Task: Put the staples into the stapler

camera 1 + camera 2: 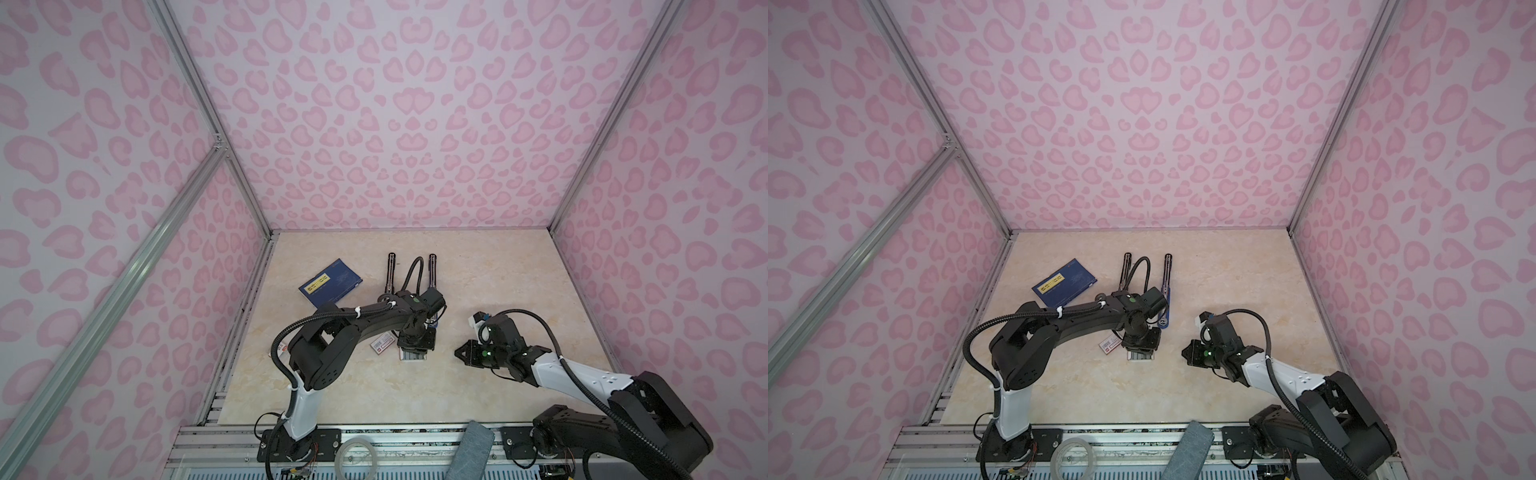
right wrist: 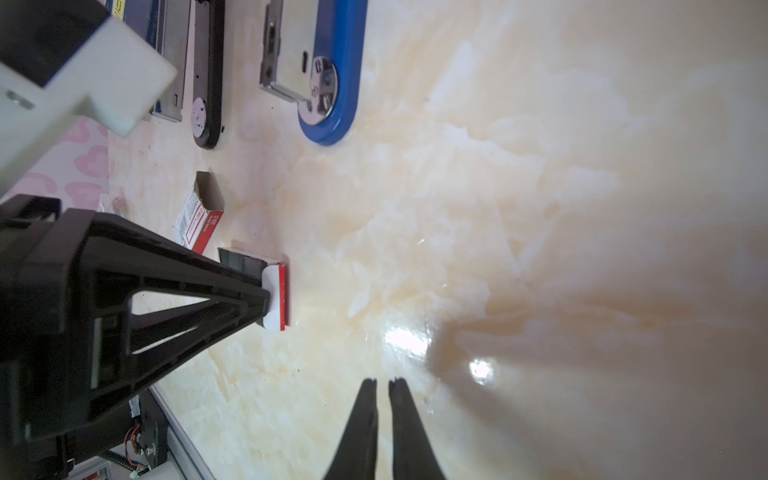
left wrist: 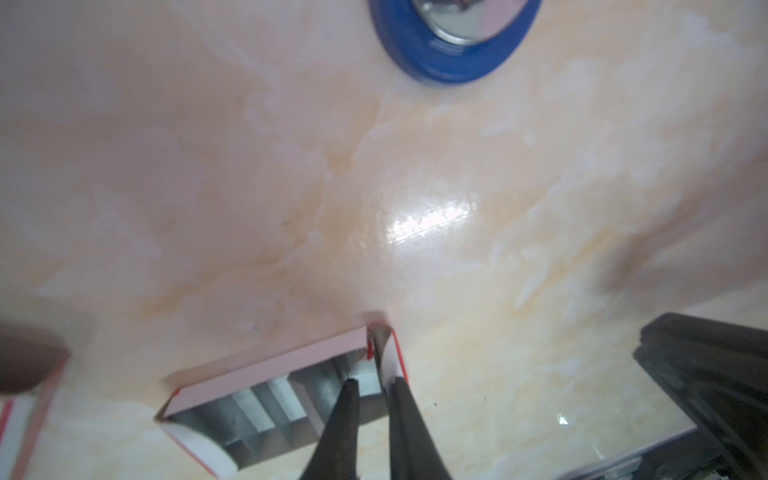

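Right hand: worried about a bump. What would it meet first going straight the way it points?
Most likely the bare tabletop just ahead of the right hand, though depth is unclear. The blue stapler lies farther off and to one side.

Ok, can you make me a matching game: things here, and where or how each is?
1. dark blue booklet with yellow label
2. small white red-labelled cardboard box
3. left claw
4. right claw

A. shut, holding nothing
B. closed on the end wall of the white red-edged cardboard tray of silvery staple strips
C. left of the open black stapler in a top view
D. just left of that tray in a top view

Pairs: 1-C, 2-D, 3-B, 4-A
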Tool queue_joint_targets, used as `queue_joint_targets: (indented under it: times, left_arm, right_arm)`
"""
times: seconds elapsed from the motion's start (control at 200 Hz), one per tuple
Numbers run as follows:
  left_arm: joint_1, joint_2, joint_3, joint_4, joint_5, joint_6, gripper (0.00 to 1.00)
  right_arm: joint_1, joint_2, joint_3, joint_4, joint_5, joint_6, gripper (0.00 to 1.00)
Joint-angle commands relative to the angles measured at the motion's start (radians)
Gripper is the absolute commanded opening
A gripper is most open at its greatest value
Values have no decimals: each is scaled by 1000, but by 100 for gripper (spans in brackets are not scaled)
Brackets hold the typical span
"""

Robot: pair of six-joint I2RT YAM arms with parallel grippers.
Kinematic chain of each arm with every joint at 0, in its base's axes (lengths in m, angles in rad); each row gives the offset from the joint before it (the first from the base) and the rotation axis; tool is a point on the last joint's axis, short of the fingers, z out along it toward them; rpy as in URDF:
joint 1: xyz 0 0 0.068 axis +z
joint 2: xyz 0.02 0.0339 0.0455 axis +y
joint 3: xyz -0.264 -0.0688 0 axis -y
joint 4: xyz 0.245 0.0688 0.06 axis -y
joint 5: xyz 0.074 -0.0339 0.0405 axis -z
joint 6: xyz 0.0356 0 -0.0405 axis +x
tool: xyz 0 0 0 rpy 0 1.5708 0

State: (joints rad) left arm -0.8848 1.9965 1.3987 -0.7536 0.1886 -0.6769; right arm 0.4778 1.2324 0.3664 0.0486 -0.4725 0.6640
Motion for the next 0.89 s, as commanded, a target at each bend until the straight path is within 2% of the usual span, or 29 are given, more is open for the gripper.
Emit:
queue_joint_targets:
  times: [0.0,0.655,0.89]
  left_arm:
    - [-4,-16,8,-24,-29,4,19]
    - [-8,16,34,-30,-24,14,20]
    - [-9,-45,7,-41,-80,-6,20]
  right_arm:
    - [2,-1,-6,22,-2,4,12]
    - [2,-6,-16,35,-4,14,11]
    - [2,-1,-17,39,-7,14,11]
